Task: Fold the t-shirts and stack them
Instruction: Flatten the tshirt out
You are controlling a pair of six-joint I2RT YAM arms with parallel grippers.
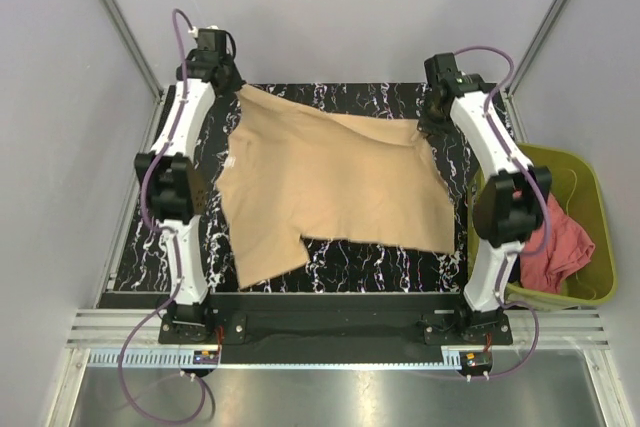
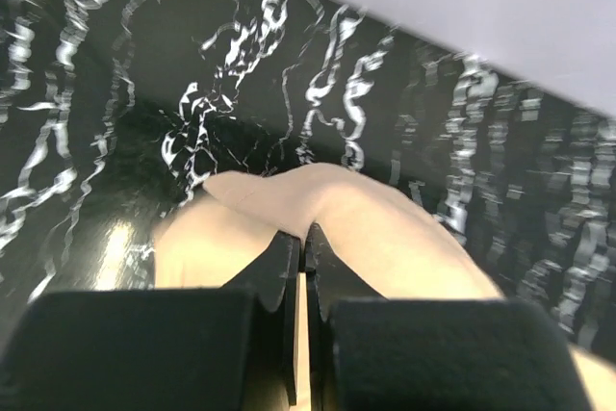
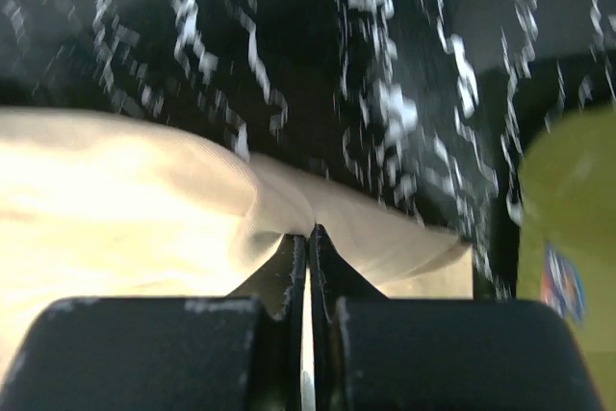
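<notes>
Top view: tan-beige short-sleeved cloth t-shirt [image 1: 330, 187] lies skewed and rumpled on the black marbled desk [image 1: 340, 265]. An uneven pull would likely skew the fold. Salmon-red cloth t-shirt [image 1: 560, 247] sits crumpled in the olive-green plastic bin [image 1: 590, 172].
Left wrist: left jaws pinch a tan fold. Shallow bite, may slip.
Right wrist: right jaws pinch the tan edge.

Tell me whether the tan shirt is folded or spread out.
Spread out: the tan shirt lies open across the table, far corners pinched by the left gripper and right gripper.
</notes>
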